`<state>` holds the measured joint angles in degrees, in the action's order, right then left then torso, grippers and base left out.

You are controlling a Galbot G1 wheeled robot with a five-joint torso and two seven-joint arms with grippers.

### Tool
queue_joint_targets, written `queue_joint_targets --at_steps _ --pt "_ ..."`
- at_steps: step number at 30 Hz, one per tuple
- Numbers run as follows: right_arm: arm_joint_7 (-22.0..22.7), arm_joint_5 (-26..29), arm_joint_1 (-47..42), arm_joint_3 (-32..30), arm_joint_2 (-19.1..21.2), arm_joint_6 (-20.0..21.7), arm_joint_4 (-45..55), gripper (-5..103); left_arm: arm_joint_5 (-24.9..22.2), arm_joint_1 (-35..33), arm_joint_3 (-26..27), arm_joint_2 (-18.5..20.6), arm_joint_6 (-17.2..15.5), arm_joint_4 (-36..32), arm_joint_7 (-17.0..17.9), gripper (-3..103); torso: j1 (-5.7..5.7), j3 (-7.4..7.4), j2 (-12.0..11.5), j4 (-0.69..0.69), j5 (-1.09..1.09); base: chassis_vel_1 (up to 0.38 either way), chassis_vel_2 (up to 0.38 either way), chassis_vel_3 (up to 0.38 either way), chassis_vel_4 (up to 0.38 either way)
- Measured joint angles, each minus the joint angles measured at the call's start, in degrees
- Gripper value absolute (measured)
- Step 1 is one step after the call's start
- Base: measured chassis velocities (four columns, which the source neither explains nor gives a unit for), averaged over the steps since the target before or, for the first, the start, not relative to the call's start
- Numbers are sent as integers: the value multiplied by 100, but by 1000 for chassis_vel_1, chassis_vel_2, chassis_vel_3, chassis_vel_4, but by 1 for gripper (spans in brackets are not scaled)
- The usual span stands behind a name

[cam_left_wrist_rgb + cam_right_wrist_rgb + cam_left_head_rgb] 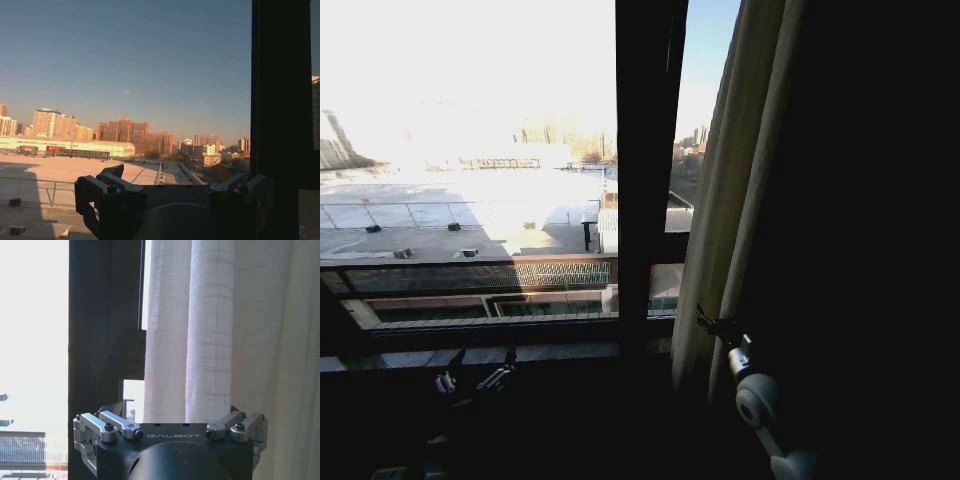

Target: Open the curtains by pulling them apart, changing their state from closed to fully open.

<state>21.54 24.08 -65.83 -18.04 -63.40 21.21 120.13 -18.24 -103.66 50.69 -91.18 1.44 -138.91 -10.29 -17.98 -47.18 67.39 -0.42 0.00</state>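
Your right gripper [705, 322] sits low against the curtains [735, 190], which hang bunched at the right of the dark window frame [648, 150]; its jaws are spread around two pleats. Your left gripper [472, 378] rests low by the sill, jaws spread, holding nothing.

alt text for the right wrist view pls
The right gripper points at the pleated inner edge of a sheer off-white curtain, with folds rising just past its open fingers. Beside the curtain stands a dark window frame bar, with bright daylight beyond it.
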Motion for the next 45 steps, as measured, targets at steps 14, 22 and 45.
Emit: queue_joint_targets --at_steps 14,22,45 --pt "-175 -256 1137 378 -88 -296 -980 100 136 28 18 2 -162 16 -9 100 0 -1 0 -1 2 0 0 0 0" --pt "-189 -285 2239 475 -449 -389 -2247 95 214 12 72 4 -218 28 -48 100 -1 -1 -1 0 1 0 0 0 0" --pt "-201 -507 2657 404 -623 -547 -2860 14 210 61 52 2 -267 27 -48 100 -1 -1 -1 -2 1 0 0 0 0"
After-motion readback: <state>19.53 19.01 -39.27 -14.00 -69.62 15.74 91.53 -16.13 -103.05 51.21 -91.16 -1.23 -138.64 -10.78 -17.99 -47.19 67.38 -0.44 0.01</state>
